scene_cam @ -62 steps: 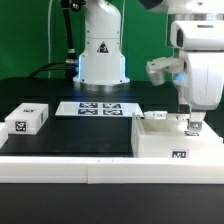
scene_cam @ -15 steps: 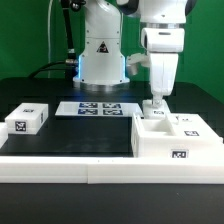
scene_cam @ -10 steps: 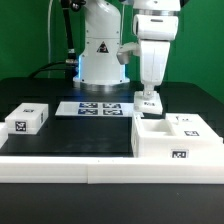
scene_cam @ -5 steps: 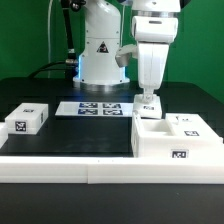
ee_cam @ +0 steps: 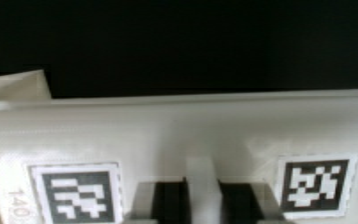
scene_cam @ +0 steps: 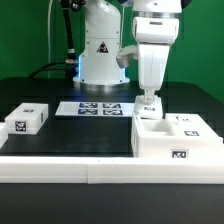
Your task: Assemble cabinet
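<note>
The cabinet body (scene_cam: 176, 141), a big white box with a tag on its front, sits at the exterior view's right by the front rail. My gripper (scene_cam: 148, 99) hangs just above the body's far left corner and is shut on a small white tagged panel (scene_cam: 148, 104). In the wrist view the panel (ee_cam: 176, 130) fills the frame with two tags, and my dark fingers (ee_cam: 165, 202) pinch a thin white edge of it. Another small white tagged block (scene_cam: 27, 120) lies at the exterior view's left.
The marker board (scene_cam: 99, 108) lies flat in the middle, in front of the white robot base (scene_cam: 102, 55). A long white rail (scene_cam: 90, 171) edges the table's front. Black table surface lies between the left block and the cabinet body.
Since 1.5 s ago my gripper has moved up and toward the exterior view's left with the small panel, off the cabinet body's top. In the last half second it has hardly moved.
</note>
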